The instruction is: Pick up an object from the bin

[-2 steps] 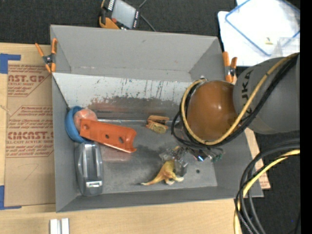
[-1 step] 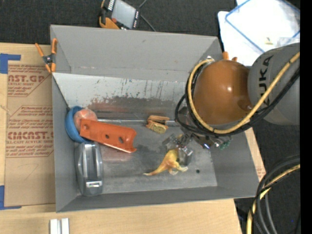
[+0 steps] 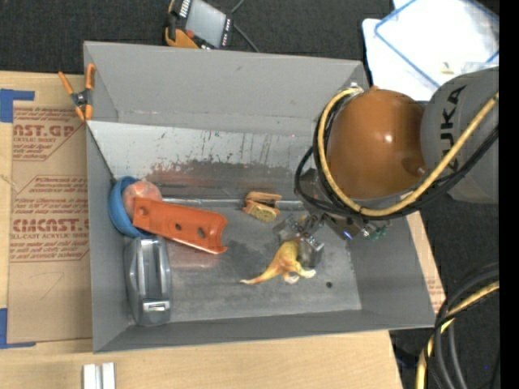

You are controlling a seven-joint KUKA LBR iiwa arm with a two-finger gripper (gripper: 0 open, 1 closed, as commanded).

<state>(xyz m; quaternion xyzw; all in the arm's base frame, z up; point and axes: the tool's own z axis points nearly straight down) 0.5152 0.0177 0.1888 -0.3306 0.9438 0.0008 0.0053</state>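
The arm [image 3: 474,128] reaches in over the right edge of the bin [image 3: 219,79], its wrist hidden under a rounded orange cover [image 3: 377,144] with yellow and black cables [image 3: 324,148] looped around its rim. Below that cover the gripper [image 3: 303,245] points down, hanging low over the right part of the bin's floor, roughly midway between the back and front walls.

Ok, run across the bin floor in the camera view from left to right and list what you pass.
blue round thing → orange flat piece → yellow toy dinosaur → gripper. The silver thing and the small tan block are left out, since they overlap their neighbours.
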